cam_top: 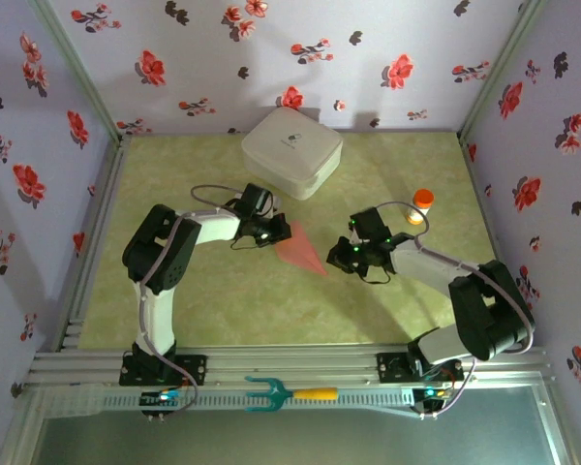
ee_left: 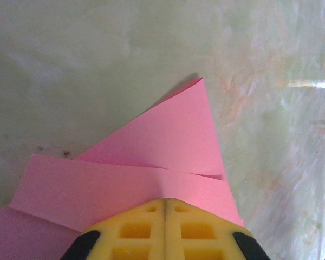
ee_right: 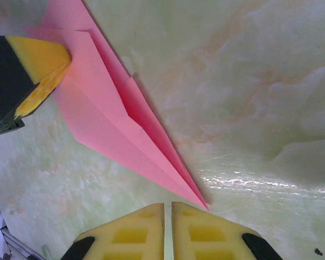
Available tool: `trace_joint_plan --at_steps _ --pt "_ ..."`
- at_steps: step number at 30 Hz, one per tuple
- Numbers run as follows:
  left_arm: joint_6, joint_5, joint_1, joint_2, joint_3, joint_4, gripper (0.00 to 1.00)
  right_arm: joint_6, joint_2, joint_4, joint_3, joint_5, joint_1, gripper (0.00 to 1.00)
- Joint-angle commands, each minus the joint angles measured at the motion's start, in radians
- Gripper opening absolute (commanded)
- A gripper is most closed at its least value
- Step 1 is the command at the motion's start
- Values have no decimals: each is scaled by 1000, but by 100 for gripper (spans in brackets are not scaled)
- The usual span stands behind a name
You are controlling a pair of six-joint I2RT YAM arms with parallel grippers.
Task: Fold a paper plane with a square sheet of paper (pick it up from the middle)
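Fingers of the left gripper: pressed together, pinching the wide rear of the paper plane at bottom centre of the left wrist view. Fingers of the right gripper: parted by a slit, nothing between them, the plane's nose just above. The dart lies flat on the table, mid-frame from the top. Beyond: white box upper centre, bottle right. Judgement: folds look done. Next move calls for the right gripper to go to the nose while the left keeps hold of the tail, no dragging.
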Motion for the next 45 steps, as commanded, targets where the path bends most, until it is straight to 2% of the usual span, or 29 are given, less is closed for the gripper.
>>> trace_joint_plan --at_steps 1,3,6,9,15,18,22,26,30,39,45 --pt "24 -28 6 22 -22 -77 1 0 16 42 11 -21 -11 16" --pt "19 -39 8 21 -34 -71 1 7 29 99 -3 -58 -18 22" --pt "-3 -34 8 17 -56 -43 1 32 43 143 -9 -107 -21 23" --pt "-9 -31 8 18 -64 -27 1 77 43 181 -33 -104 -21 28" --pt "-4 -17 9 28 -54 -29 1 95 110 147 -16 -126 -19 27" --pt "-11 -12 9 35 -47 -26 1 69 109 71 -8 -69 -19 29" --pt "-13 -10 9 32 -46 -27 1 40 111 33 -18 -64 -24 30" --pt "-14 -8 9 33 -44 -31 1 50 134 84 -46 -121 -25 30" --pt "-15 -9 9 32 -42 -31 1 50 135 86 -53 -115 -26 30" --pt "-17 -10 9 27 -48 -25 1 72 146 206 -79 -185 -24 26" --pt "-19 -8 9 27 -50 -21 1 84 158 267 -89 -205 -26 27"
